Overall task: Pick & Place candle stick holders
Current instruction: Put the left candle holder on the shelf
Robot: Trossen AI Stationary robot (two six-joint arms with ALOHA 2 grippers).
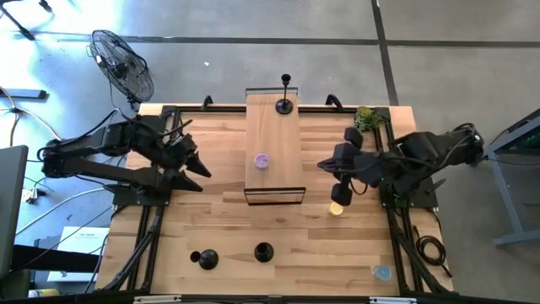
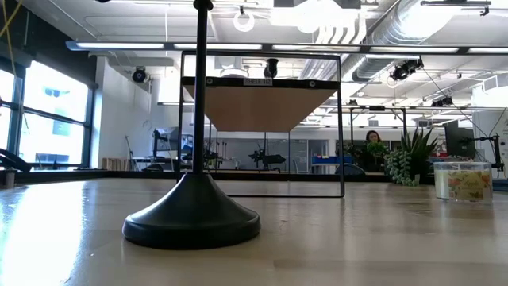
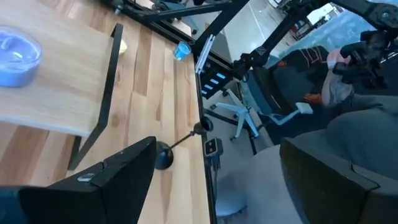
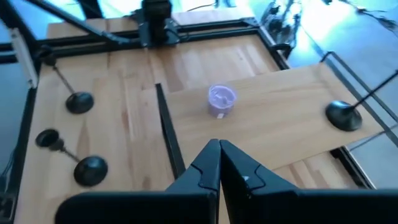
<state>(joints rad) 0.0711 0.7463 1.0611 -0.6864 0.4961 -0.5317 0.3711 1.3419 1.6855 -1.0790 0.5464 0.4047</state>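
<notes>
Three matte-black candle stick holders stand upright on their disc bases. One [image 1: 285,105] is on the far end of the raised wooden shelf [image 1: 274,181]. Two [image 1: 205,259] [image 1: 264,252] are on the table near its near edge; they also show in the right wrist view [image 4: 79,101] [image 4: 90,169]. One holder fills the low view [image 2: 194,214]. My left gripper [image 1: 202,176] [image 3: 217,143] is open and empty, left of the shelf. My right gripper [image 1: 325,164] [image 4: 219,155] is shut and empty, right of the shelf.
A purple candle cup [image 1: 262,160] sits mid-shelf. A yellow object [image 1: 338,207], a green plant [image 1: 368,116] and a blue disc [image 1: 382,272] lie on the table's right side. A fan [image 1: 122,63] stands beyond the far left corner. Bare wood lies between the shelf and the near holders.
</notes>
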